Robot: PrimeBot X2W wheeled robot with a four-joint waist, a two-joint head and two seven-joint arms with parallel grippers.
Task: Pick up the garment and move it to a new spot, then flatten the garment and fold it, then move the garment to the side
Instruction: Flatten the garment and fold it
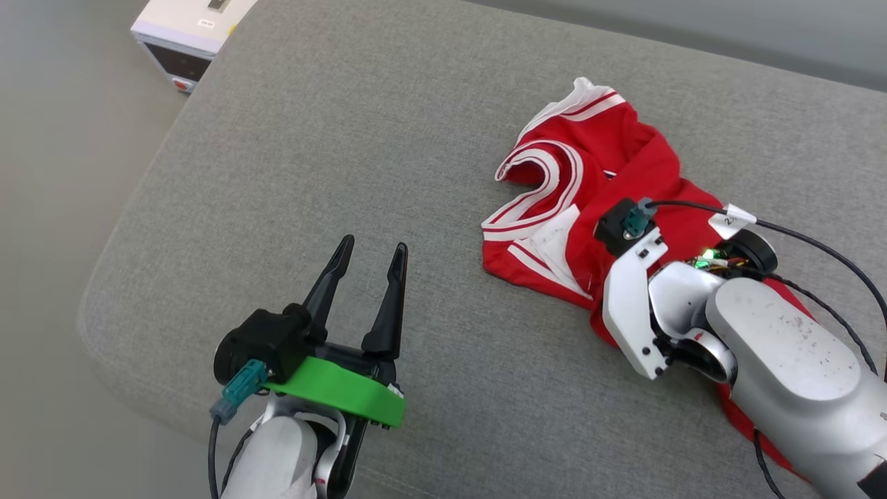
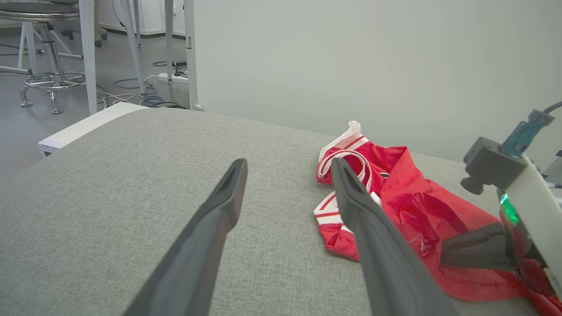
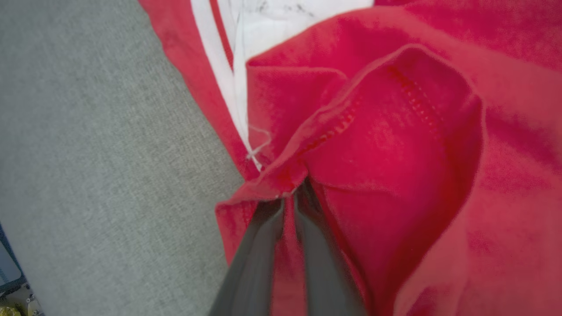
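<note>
The garment [image 1: 610,159], a red T-shirt with white and striped trim, lies crumpled on the right part of the grey cushion [image 1: 388,138]. Its collar and a white sleeve face the far side. My right wrist [image 1: 634,291] bends down over the shirt's near part. In the right wrist view my right gripper [image 3: 293,195] is shut on a pinched fold of the red fabric [image 3: 395,131] near a hem. My left gripper [image 1: 374,244] hovers open and empty over bare cushion, left of the shirt. In the left wrist view the garment [image 2: 417,206] lies beyond the right fingertip of my left gripper [image 2: 287,164].
A white box-shaped device [image 1: 187,34] stands on the floor past the cushion's far left corner. The cushion's rounded edge [image 1: 111,277] drops to the floor on the left. A stool [image 2: 44,52], table legs and cables stand beyond, and a pale wall [image 2: 351,52] runs behind.
</note>
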